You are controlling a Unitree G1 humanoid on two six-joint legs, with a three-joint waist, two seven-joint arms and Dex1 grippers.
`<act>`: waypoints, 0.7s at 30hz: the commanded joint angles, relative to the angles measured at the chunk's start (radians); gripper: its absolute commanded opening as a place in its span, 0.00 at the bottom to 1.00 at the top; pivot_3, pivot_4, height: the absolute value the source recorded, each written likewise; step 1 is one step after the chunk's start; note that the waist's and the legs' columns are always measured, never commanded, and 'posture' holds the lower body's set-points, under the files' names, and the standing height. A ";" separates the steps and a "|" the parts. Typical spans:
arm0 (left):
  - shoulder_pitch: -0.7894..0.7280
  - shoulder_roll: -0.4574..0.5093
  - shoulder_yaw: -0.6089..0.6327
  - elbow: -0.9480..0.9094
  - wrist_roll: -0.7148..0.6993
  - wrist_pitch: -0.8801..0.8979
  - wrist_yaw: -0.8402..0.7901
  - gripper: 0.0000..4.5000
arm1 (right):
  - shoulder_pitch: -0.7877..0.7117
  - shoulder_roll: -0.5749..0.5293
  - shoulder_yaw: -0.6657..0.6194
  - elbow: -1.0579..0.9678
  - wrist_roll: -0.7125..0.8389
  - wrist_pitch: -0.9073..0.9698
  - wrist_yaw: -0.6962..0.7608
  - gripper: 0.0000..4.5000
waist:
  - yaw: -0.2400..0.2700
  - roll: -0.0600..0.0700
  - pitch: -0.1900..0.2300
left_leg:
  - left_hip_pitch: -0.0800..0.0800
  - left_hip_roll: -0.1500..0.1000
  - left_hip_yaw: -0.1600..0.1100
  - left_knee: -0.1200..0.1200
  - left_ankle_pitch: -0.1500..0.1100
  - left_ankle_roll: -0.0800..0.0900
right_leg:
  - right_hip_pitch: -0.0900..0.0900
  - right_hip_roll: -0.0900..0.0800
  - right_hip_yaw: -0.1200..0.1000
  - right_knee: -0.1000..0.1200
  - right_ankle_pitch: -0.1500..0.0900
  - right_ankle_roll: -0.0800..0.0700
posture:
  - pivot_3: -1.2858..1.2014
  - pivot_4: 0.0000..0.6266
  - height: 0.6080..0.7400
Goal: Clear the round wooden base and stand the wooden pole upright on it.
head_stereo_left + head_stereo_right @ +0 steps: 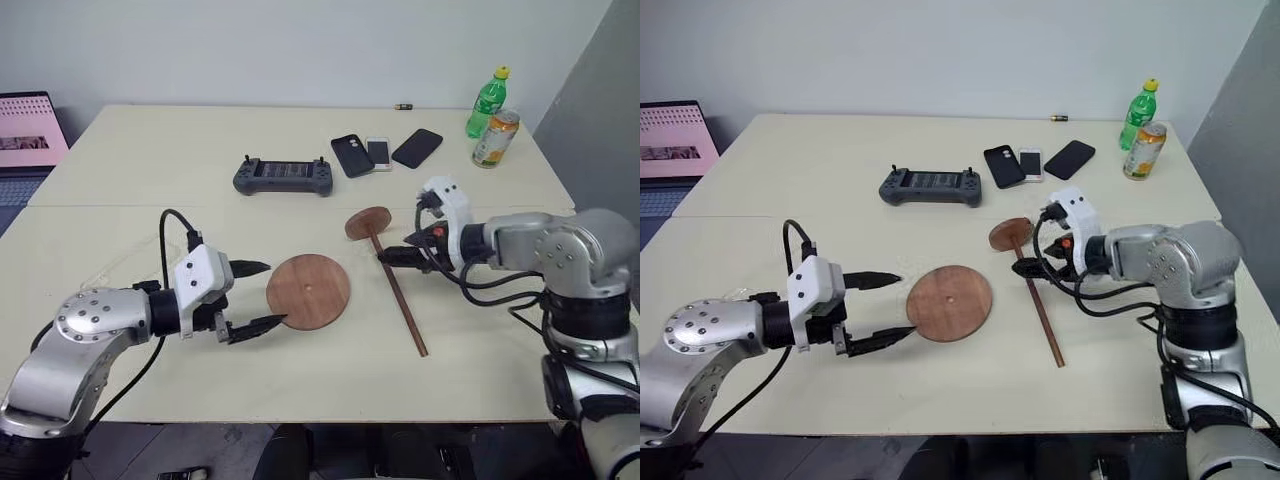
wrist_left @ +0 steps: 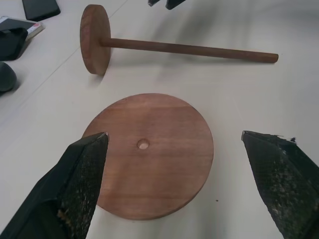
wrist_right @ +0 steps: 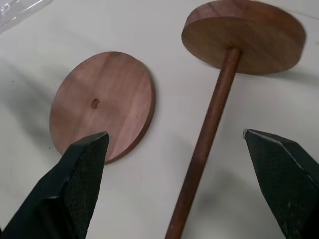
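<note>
The round wooden base (image 1: 308, 291) lies flat on the table with its small centre hole showing and nothing on top of it. My left gripper (image 1: 272, 295) hovers open just left of the base, one finger on each side of its near rim. The wooden pole (image 1: 402, 305) lies flat to the right of the base, its end disc (image 1: 368, 222) pointing away from me. Over the pole, close to that disc, my right gripper (image 1: 385, 256) stands open with the rod (image 3: 209, 124) between its spread fingers and untouched.
At the back of the table lie a grey game controller (image 1: 283, 176), three phones (image 1: 378, 152), a green bottle (image 1: 487, 102) and a can (image 1: 496, 138). A laptop (image 1: 25, 130) sits off the far left edge. A seam crosses the table.
</note>
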 commanded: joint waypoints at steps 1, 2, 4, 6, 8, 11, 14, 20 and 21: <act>-0.028 -0.050 0.003 -0.041 -0.039 -0.026 0.026 0.99 | -0.075 0.034 0.071 0.100 -0.059 -0.008 -0.030 1.00 | -0.001 0.000 0.000 | 0.000 0.000 0.000 0.000 0.000 0.000 | 0.000 0.000 0.000 0.000 0.000 0.000 | 0.52 0.24 1.00; -0.029 -0.065 0.010 -0.043 -0.052 -0.029 0.028 0.99 | -0.089 0.042 0.089 0.130 -0.077 -0.020 -0.037 1.00 | -0.002 0.000 0.000 | 0.000 0.000 0.000 0.000 0.000 0.000 | 0.000 0.000 0.000 0.000 0.000 0.000 | 0.52 0.24 1.00; -0.025 -0.094 0.030 -0.045 -0.089 -0.022 0.031 0.99 | -0.111 0.059 0.108 0.187 -0.100 -0.038 -0.041 1.00 | -0.002 0.000 0.000 | -0.001 0.000 -0.001 0.000 0.000 0.000 | 0.000 0.000 -0.001 0.000 0.000 0.000 | 0.52 0.24 1.00; -0.014 -0.100 0.044 -0.043 -0.108 -0.019 0.028 0.99 | -0.128 0.069 0.122 0.235 -0.117 -0.057 -0.033 1.00 | -0.003 0.000 0.000 | -0.001 0.000 0.000 0.000 0.000 0.000 | -0.001 0.000 -0.001 0.000 0.000 0.000 | 0.52 0.24 1.00; -0.004 -0.100 0.049 -0.035 -0.102 -0.037 0.022 0.99 | -0.144 0.081 0.133 0.284 -0.139 -0.076 -0.031 1.00 | -0.004 0.000 0.000 | -0.002 0.000 -0.001 0.000 0.000 0.000 | -0.001 0.000 -0.001 0.000 0.000 0.000 | 0.52 0.24 1.00; 0.010 -0.108 0.070 -0.021 -0.107 -0.082 0.002 0.99 | -0.165 0.093 0.148 0.340 -0.154 -0.090 -0.015 1.00 | -0.005 0.000 0.000 | -0.002 0.000 0.000 0.000 0.000 0.000 | -0.001 0.000 -0.001 0.000 0.000 0.000 | 0.52 0.24 1.00; 0.019 -0.106 0.083 -0.020 -0.115 -0.095 -0.007 0.99 | -0.176 0.099 0.157 0.367 -0.162 -0.092 -0.003 1.00 | -0.005 0.000 0.000 | -0.002 0.000 -0.001 0.000 0.000 0.000 | -0.001 0.000 -0.001 0.000 0.000 0.000 | 0.52 0.24 1.00; 0.045 -0.095 0.084 -0.010 -0.100 -0.137 -0.024 0.99 | -0.199 0.125 0.170 0.453 -0.181 -0.088 0.015 1.00 | -0.005 0.000 0.000 | -0.002 0.000 0.000 0.000 0.000 0.000 | -0.001 0.000 -0.001 0.000 0.000 0.000 | 0.52 0.24 1.00; 0.048 -0.094 0.082 -0.010 -0.098 -0.141 -0.025 1.00 | -0.202 0.130 0.169 0.465 -0.184 -0.086 0.016 0.96 | -0.005 0.000 0.000 | -0.002 0.000 -0.001 0.000 0.000 0.000 | -0.001 0.000 -0.001 0.000 0.000 0.000 | 0.52 0.24 1.00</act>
